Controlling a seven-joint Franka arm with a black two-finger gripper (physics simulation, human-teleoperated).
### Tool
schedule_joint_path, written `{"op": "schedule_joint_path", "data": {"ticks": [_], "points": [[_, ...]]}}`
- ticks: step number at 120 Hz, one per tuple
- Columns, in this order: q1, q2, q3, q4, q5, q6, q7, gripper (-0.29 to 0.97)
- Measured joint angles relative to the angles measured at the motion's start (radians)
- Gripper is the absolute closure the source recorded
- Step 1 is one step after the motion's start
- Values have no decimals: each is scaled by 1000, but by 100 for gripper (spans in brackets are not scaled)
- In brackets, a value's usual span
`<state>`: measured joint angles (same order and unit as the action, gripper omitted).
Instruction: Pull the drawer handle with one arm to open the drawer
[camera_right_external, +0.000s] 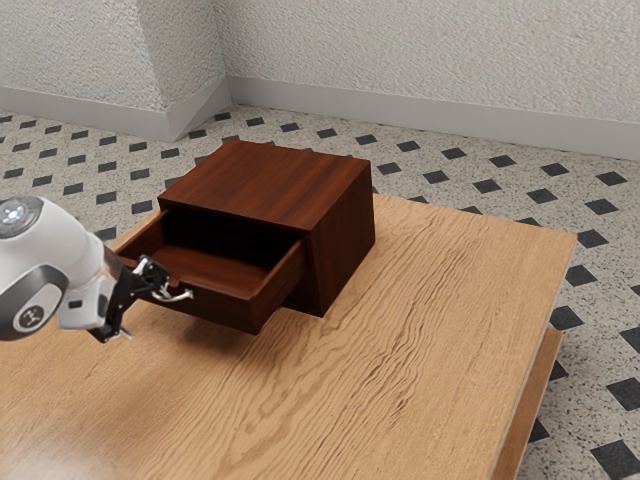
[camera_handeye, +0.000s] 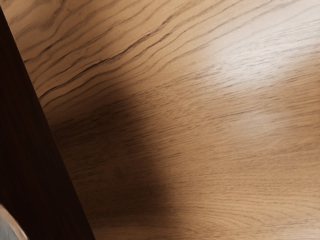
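The pale, wavy-grained wooden bench (camera_right_external: 400, 380) spreads across the foreground of the exterior view, its bare surface running to an edge on that view's right. At the near left edge of that view sits the white, rounded forearm of the robot arm (camera_right_external: 40, 270), reaching toward the right. At its end is the black two-finger tool (camera_right_external: 163, 288) - it is open, one finger at the small silver metal handle (camera_right_external: 180, 294) and the other clear of the curved bar, just in front of the drawer's front panel.

The handle is fixed to the dark reddish-brown wooden drawer (camera_right_external: 215, 305), which stands pulled well out of its housing, so that the shallow inner floor and side walls lie open to view. The drawer hangs a little above the bench and casts a shadow on the wood beneath it.

In the wrist view, a dark brown wooden face runs slantwise just beside the hand, with shaded bench grain beyond it - and a pale blurred shape at the corner that cannot be identified.

Behind the drawer is the boxy dark wooden cabinet (camera_right_external: 270, 180), resting on the bench toward its far side. Beyond the bench lies a light speckled floor with small black diamond tiles (camera_right_external: 480, 160), and farthest off a rough white plastered wall (camera_right_external: 400, 50) with a pale skirting board.
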<state>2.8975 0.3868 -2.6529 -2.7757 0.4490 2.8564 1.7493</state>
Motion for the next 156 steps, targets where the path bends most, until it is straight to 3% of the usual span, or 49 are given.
{"op": "schedule_joint_path", "data": {"ticks": [21, 62, 114, 137, 156], "points": [[2, 48, 1, -33, -22, -22, 0, 11], [1, 91, 1, -42, -31, -26, -2, 15], [0, 182, 1, -42, 5, -13, -3, 2], [0, 257, 17, -16, 3, -94, -6, 1], [-14, 253, 25, 129, -18, -288, -34, 0]]}}
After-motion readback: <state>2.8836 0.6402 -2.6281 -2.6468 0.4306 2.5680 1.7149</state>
